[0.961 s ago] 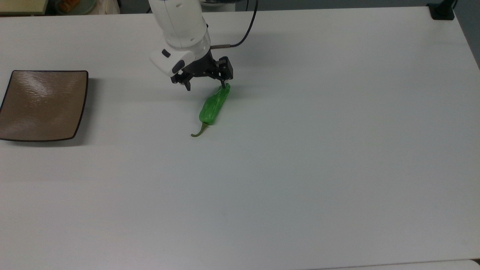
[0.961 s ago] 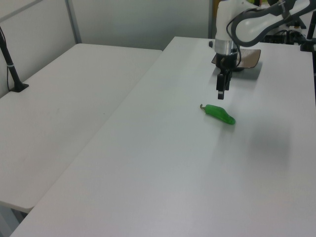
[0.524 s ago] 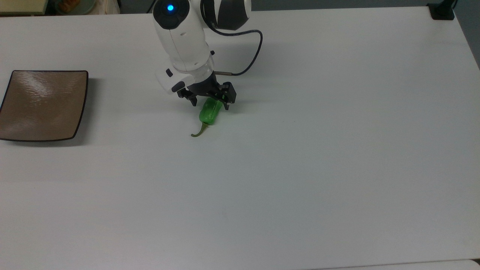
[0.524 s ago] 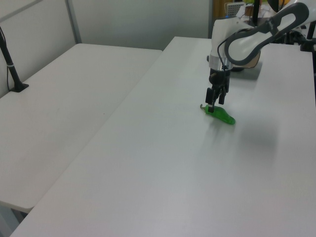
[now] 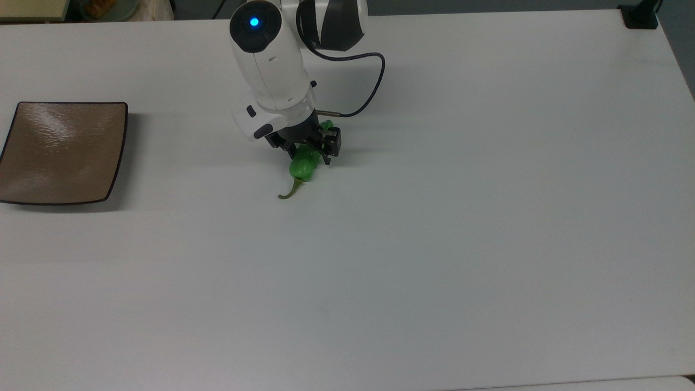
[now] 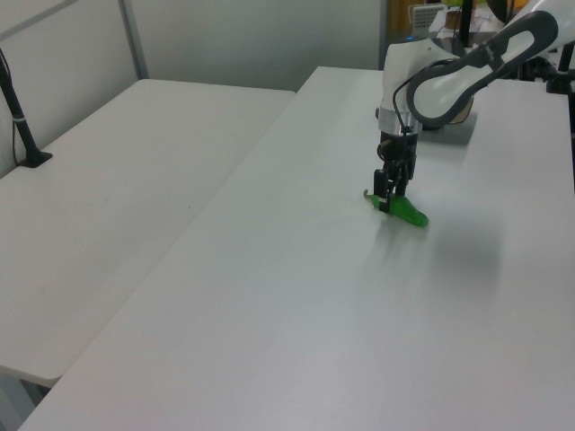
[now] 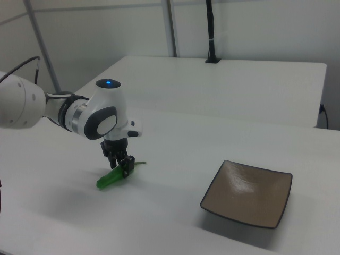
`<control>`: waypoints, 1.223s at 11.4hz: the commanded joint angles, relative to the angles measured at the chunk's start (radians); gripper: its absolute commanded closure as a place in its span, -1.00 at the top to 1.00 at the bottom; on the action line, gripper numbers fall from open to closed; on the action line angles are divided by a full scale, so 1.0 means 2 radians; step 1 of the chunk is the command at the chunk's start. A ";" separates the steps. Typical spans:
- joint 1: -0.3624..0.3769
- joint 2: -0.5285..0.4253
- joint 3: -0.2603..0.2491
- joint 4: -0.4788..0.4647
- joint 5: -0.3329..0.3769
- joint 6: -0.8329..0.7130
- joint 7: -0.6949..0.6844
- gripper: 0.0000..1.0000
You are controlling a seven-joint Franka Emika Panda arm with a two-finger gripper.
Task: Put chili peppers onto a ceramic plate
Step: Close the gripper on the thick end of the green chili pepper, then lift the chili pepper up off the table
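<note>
The green chili pepper [image 5: 301, 168] lies on the white table, its curved stem [image 5: 288, 191] pointing toward the top view's bottom left. My gripper [image 5: 308, 156] is down over the pepper's middle, one finger on each side, jaws still mostly open but closing. The pepper's far tip [image 5: 326, 126] pokes out behind the gripper. In the left view the gripper [image 6: 386, 205] stands on the stem end of the pepper [image 6: 411, 214]. In the right view the gripper [image 7: 121, 167] straddles the pepper [image 7: 108, 180]. The square brown ceramic plate [image 5: 59, 152] sits bare at the top view's left edge, well apart from the pepper; it also appears in the right view [image 7: 249, 194].
A black cable [image 5: 372, 89] loops off the wrist. A black clamp base [image 5: 640, 16] sits at the table's far right corner in the top view. A second white table [image 6: 117, 197] with a black post [image 6: 22, 135] adjoins on the left view's left.
The gripper came down from above the pepper's tip onto its body, and the jaws narrowed around it. The pepper's stem shifted very slightly.
</note>
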 commanded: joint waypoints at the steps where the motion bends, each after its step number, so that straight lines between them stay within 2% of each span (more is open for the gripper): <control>1: -0.003 0.001 0.007 -0.007 -0.001 0.009 0.005 -0.53; 9: -0.019 -0.019 0.007 0.027 -0.001 -0.018 -0.004 -0.53; 12: -0.043 -0.048 0.006 0.038 -0.004 -0.042 -0.052 -0.53; 14: -0.056 -0.052 -0.008 0.067 -0.004 -0.090 -0.089 -0.53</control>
